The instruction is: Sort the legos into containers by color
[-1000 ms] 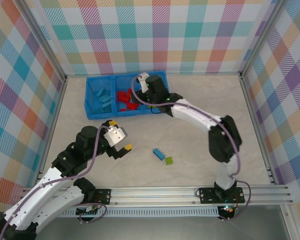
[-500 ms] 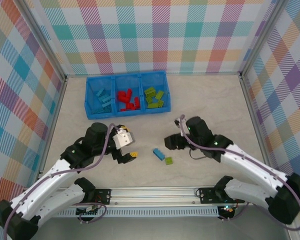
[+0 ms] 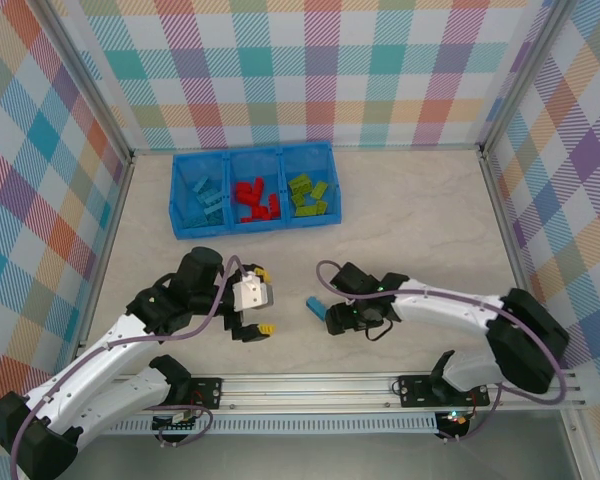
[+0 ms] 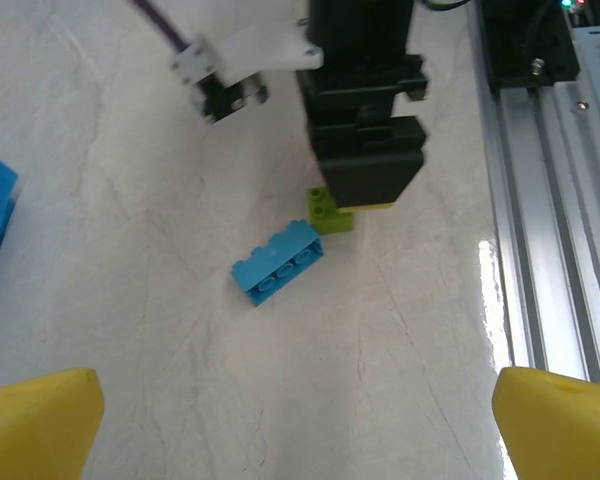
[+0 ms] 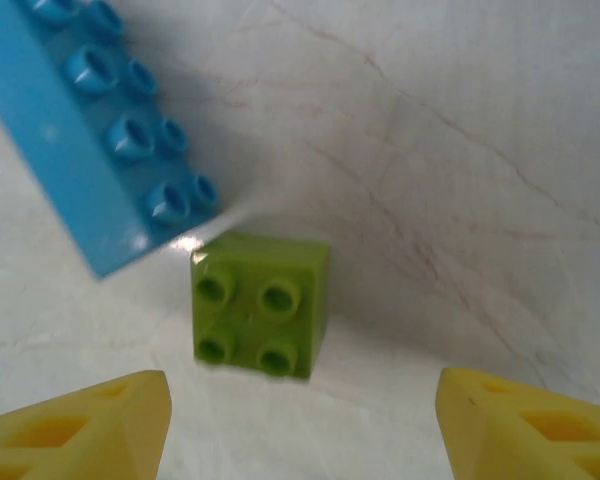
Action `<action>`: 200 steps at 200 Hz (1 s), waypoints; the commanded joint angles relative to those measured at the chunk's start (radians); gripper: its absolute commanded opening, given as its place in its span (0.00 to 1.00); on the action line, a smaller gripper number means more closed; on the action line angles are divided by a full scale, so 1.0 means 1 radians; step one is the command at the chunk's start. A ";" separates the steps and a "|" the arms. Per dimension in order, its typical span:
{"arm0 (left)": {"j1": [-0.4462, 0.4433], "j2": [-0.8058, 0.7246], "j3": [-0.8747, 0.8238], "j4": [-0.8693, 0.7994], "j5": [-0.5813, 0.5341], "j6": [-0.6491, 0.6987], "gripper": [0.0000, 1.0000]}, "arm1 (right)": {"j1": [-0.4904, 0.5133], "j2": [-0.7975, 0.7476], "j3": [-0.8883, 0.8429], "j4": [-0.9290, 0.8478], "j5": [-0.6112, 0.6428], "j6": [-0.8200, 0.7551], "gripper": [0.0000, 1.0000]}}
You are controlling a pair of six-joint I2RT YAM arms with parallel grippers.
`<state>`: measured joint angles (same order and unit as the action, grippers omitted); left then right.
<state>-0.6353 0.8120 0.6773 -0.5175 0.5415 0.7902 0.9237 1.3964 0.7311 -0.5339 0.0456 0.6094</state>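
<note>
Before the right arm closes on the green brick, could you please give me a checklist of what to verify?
1. The right pincer is open: ok, its fingers are wide apart.
2. The green brick lies between those fingers: ok, flat with its studs up.
3. The blue brick is apart from the green brick: cannot tell; its end sits right at one corner.
4. The left pincer is out of the way: ok, open, empty and back from both bricks.
5. The target compartment is ready: ok, the tray holds sorted green bricks at its right end.
</note>
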 commanded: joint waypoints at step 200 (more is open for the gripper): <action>-0.009 -0.091 -0.016 0.140 -0.299 -0.216 1.00 | -0.248 0.205 0.534 0.291 0.214 -0.474 0.13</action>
<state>-0.6437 0.7628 0.6548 -0.4187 0.3523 0.6334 0.7456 1.4609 1.1381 -0.3656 0.2649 0.2794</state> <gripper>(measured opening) 0.997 0.315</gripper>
